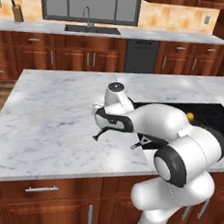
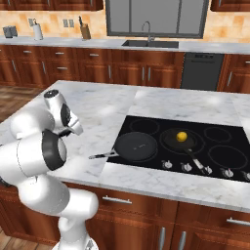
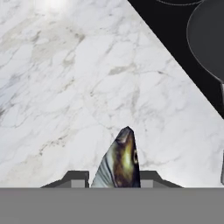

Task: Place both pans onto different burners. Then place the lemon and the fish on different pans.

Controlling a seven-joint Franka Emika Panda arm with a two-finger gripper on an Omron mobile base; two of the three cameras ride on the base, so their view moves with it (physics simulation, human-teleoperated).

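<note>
Held tight between the two dark fingers of the gripper (image 3: 114, 181), the small grey fish (image 3: 119, 159) hangs over the white marble counter (image 3: 65, 87). Right base view shows the yellow lemon (image 2: 181, 136) in one black pan (image 2: 179, 141), with the other pan (image 2: 135, 146) beside it.

Fish (image 3: 120, 162) head-out between hand (image 3: 113, 178) fingers; lemon (image 2: 181, 136) in one of two pans (image 2: 135, 146) on burners (image 2: 228, 156).

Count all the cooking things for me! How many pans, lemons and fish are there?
Pans: 2, the empty pan and the pan with the lemon
Lemons: 1, the lemon
Fish: 1, the fish in the pincer
Total: 4
</note>
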